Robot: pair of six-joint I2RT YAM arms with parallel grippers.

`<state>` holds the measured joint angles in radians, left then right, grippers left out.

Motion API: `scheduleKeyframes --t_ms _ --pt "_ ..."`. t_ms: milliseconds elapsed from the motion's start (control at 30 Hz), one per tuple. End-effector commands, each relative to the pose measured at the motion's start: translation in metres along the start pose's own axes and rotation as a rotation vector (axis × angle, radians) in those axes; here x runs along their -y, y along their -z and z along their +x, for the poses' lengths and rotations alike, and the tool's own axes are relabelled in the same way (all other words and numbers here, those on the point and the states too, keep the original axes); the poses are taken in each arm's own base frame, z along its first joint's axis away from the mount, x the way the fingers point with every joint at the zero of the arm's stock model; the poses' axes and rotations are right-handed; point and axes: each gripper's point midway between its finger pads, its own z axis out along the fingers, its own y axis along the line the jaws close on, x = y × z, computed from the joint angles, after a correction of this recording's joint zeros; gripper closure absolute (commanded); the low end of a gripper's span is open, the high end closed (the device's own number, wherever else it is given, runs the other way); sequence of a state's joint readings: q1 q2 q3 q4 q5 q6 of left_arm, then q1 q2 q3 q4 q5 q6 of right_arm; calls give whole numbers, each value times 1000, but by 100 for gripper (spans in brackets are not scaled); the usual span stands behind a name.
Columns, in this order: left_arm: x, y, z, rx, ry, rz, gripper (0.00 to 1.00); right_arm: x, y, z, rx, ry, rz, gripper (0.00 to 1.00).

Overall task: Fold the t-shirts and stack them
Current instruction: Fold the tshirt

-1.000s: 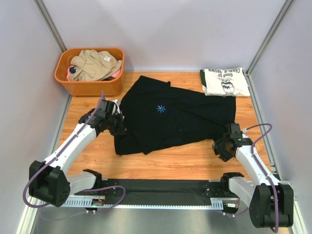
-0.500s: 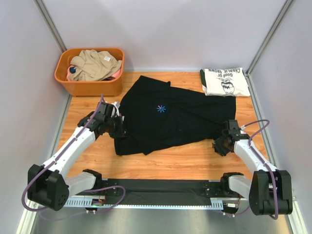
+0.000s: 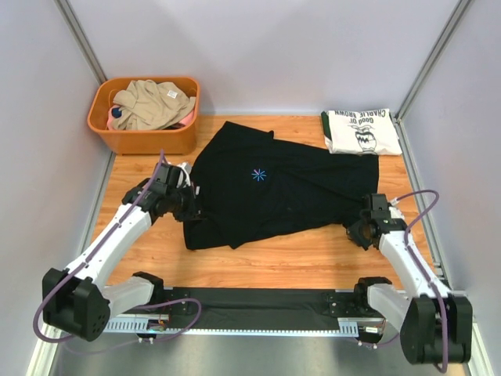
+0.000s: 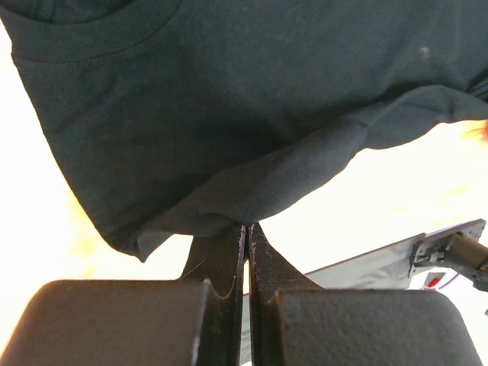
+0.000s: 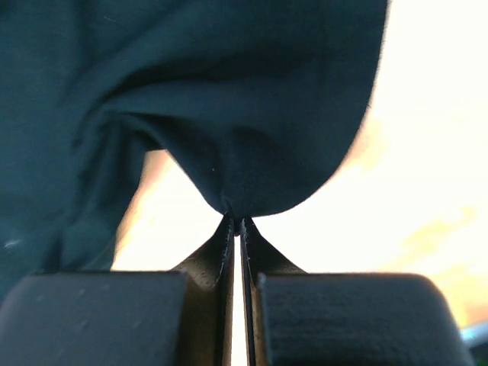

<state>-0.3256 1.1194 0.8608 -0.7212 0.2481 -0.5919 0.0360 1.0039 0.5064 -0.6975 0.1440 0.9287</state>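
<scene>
A large black t-shirt [image 3: 266,188] with a small light-blue starburst lies spread and rumpled across the middle of the wooden table. My left gripper [image 3: 190,208] is shut on its left edge, and the cloth [image 4: 229,152] bunches up at the jaw tips [image 4: 247,226]. At the shirt's right edge my right gripper [image 3: 356,227] is shut on a pinch of black cloth [image 5: 252,137], which draws to a point at the tips [image 5: 236,219]. A folded white t-shirt [image 3: 362,130] with green trim and a Charlie Brown print lies at the back right.
An orange basket [image 3: 145,137] holding beige and pink clothes stands at the back left. Grey walls close in the table on three sides. A black strip [image 3: 258,301] runs between the arm bases along the near edge.
My right gripper has moved in onto the shirt's right edge and closed on it. The left gripper has kept its hold and shifted only slightly.
</scene>
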Motion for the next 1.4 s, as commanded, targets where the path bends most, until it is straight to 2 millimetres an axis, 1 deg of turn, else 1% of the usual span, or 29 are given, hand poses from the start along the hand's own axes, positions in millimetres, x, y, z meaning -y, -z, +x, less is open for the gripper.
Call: scheduleKeyframes --t_ms 0,33,100,200,233,400,433,500,600,667,733,800,833,867,900,933,967,1000,1033,1067,1100,1133,1167,1200,1233,1267,1300,1333,1367 --pt "13 29 -17 87 -45 30 100 -4 43 -31 128 17 -22 100" --pt "15 34 -19 99 -47 33 100 3 51 -29 122 20 -1 100" --pt "17 43 -17 106 -46 38 100 2 67 -36 150 11 -23 100" --pt "20 56 -13 123 -41 56 100 7 89 -35 174 -9 -57 100" --pt "21 59 -13 129 -40 61 100 6 101 -39 200 -21 -92 100" --pt "24 84 -1 146 -39 81 100 24 134 -39 252 -68 -112 100" --pt "23 89 2 142 -39 76 100 31 141 -36 262 -74 -114 100" --pt "23 98 6 148 -46 81 100 37 156 -41 308 -103 -140 100" --pt "24 109 12 147 -50 88 100 46 170 -44 354 -124 -148 100" --pt "24 111 11 153 -58 81 100 48 173 -47 375 -130 -147 100" --pt "25 113 2 166 -77 68 100 42 171 -52 378 -123 -143 100" --pt "27 105 -7 140 -86 48 100 34 164 -55 358 -100 -122 100" --pt "33 108 -17 156 -104 55 100 25 162 -61 369 -103 -136 100" --pt "34 99 -24 127 -103 37 100 21 159 -64 371 -98 -130 100" --pt "41 102 -36 145 -114 46 100 17 152 -67 356 -88 -106 100" --pt "41 90 -45 121 -120 22 100 8 150 -74 372 -92 -119 100" --pt "43 86 -52 113 -123 14 100 3 147 -78 375 -86 -115 100" --pt "45 83 -58 108 -132 9 100 -2 140 -81 363 -82 -92 100" --pt "52 85 -72 129 -144 9 100 -11 138 -91 380 -91 -106 100" --pt "49 70 -79 91 -153 -19 100 -16 133 -95 366 -98 -112 100" --pt "56 72 -93 110 -166 -14 100 -21 121 -97 331 -67 -89 100" --pt "52 55 -99 69 -166 -44 100 -26 117 -109 338 -98 -97 100" --pt "52 50 -106 60 -179 -55 100 -31 110 -109 303 -97 -107 100" --pt "52 44 -113 51 -179 -63 100 -33 97 -112 275 -90 -83 100" --pt "58 44 -125 66 -188 -56 100 -37 92 -125 294 -114 -96 100" --pt "53 26 -129 24 -184 -79 100 -38 79 -126 267 -119 -77 100" --pt "52 19 -135 17 -182 -87 100 -39 72 -130 265 -121 -69 100" --pt "50 5 -144 1 -179 -105 100 -43 66 -138 271 -122 -69 100" --pt "49 -2 -148 -14 -177 -114 100 -47 62 -144 273 -119 -59 100"
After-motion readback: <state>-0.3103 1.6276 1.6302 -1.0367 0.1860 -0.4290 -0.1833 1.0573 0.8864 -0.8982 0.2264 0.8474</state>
